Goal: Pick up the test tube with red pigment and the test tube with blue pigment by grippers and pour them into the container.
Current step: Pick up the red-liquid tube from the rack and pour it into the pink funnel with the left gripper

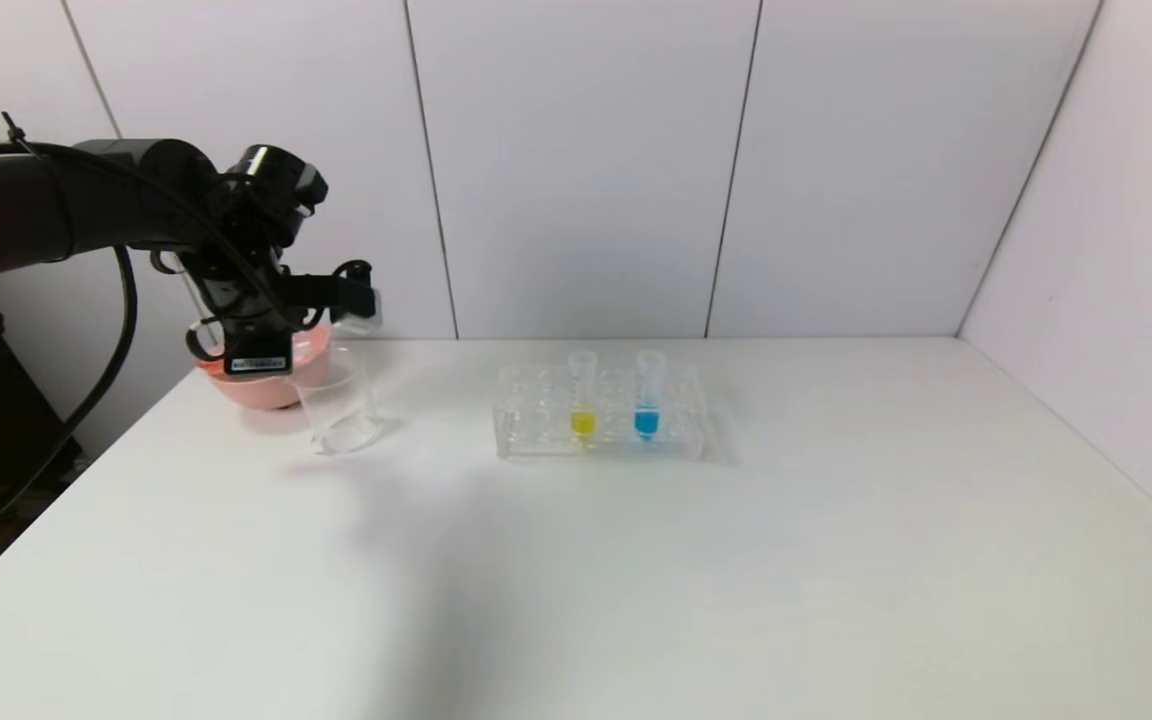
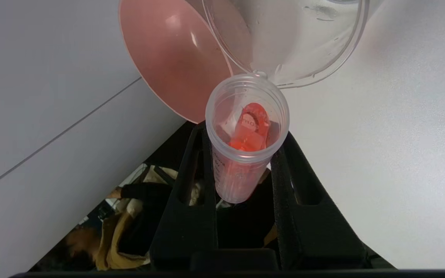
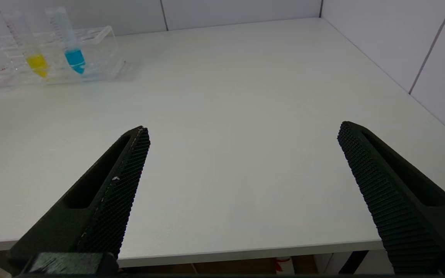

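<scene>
My left gripper (image 1: 341,293) is raised at the table's far left and is shut on the test tube with red pigment (image 2: 242,166). In the left wrist view the gripper (image 2: 245,133) holds the tube tilted, with its open mouth at the rim of the clear glass beaker (image 2: 307,50). Orange-red liquid lies inside the tube. The beaker (image 1: 339,412) stands on the table just below the gripper. The test tube with blue pigment (image 1: 647,395) stands upright in the clear rack (image 1: 536,440) and also shows in the right wrist view (image 3: 70,42). My right gripper (image 3: 243,131) is open and empty above the table's near edge.
A pink bowl (image 1: 266,385) sits behind the beaker and touches it in the left wrist view (image 2: 176,58). A tube with yellow liquid (image 1: 583,395) stands in the rack beside the blue one. White walls close the back and right sides.
</scene>
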You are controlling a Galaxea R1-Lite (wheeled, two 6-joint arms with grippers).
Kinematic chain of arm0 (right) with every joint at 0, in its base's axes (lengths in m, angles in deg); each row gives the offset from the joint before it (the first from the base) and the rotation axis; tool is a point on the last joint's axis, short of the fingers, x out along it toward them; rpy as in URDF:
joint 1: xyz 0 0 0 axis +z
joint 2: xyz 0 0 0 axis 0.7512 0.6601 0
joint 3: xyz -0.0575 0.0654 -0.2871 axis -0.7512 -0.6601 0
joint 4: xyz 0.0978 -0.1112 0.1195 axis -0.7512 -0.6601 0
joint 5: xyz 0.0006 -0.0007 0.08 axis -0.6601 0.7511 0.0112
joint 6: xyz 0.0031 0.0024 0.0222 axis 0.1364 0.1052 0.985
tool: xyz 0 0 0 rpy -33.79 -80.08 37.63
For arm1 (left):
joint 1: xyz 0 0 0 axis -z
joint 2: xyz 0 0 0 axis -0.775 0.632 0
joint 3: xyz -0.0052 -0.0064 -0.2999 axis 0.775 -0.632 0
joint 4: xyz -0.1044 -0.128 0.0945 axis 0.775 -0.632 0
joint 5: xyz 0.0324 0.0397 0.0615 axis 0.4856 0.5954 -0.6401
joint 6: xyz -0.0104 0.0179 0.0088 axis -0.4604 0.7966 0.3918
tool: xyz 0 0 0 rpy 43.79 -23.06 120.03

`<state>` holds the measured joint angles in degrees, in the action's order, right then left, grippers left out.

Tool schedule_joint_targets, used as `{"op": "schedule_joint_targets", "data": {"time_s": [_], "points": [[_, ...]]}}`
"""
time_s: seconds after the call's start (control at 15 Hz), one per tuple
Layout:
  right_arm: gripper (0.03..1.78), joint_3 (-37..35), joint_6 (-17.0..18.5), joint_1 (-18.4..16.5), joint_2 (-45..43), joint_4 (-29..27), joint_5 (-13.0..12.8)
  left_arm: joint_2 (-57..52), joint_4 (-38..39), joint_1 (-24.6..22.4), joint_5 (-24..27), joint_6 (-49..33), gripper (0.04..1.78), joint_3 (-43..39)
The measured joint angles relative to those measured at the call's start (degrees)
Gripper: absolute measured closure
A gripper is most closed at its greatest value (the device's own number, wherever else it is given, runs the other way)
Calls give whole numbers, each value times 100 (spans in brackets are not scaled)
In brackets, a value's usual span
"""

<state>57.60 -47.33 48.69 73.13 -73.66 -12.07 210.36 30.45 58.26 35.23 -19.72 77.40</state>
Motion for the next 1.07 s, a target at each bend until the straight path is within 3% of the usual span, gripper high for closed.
{"op": "schedule_joint_targets", "data": {"time_s": [1.07], "points": [[4, 0, 2, 0, 0, 0, -2, 155, 252, 243, -733, 137, 139, -2]]}}
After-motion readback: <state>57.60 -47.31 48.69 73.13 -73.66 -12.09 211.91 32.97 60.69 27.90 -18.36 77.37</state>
